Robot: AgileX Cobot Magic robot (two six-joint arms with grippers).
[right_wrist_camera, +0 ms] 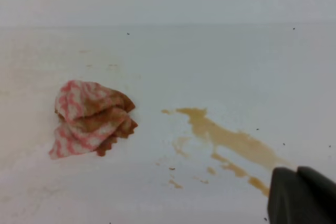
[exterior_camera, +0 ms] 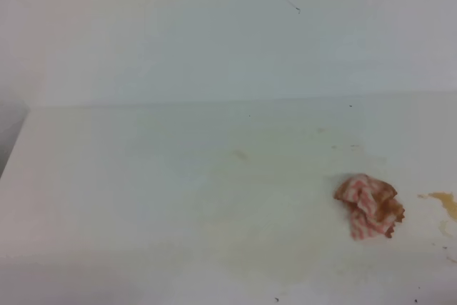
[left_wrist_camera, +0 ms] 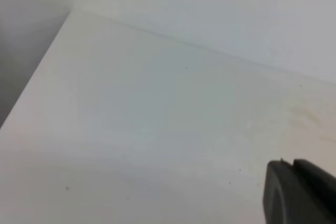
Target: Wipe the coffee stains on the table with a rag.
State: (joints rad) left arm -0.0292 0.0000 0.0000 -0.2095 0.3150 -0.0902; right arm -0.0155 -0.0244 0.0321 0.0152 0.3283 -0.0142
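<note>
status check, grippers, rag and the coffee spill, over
Right gripper shut, empty, clear of rag. Left gripper state unclear. Rag crumpled on table, lying left of coffee stains, not touching. Nothing blocking.

Dark gripper parts, barely in frame

Left gripper [left_wrist_camera: 302, 192]: matte black, blocky, rounded corners (edges blurred). Right gripper [right_wrist_camera: 303, 195]: the same dark, smooth casing, two adjoining lobes.

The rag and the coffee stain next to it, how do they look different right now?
The rag is a crumpled, raised bundle with pink and white stripes and brown patches; the coffee stain is a flat, amber-brown streak on the table. The rag is one compact lump, while the coffee stain stretches out diagonally with small separate drips beside it. They lie apart, not touching. Both share a brownish coffee colour.
</note>
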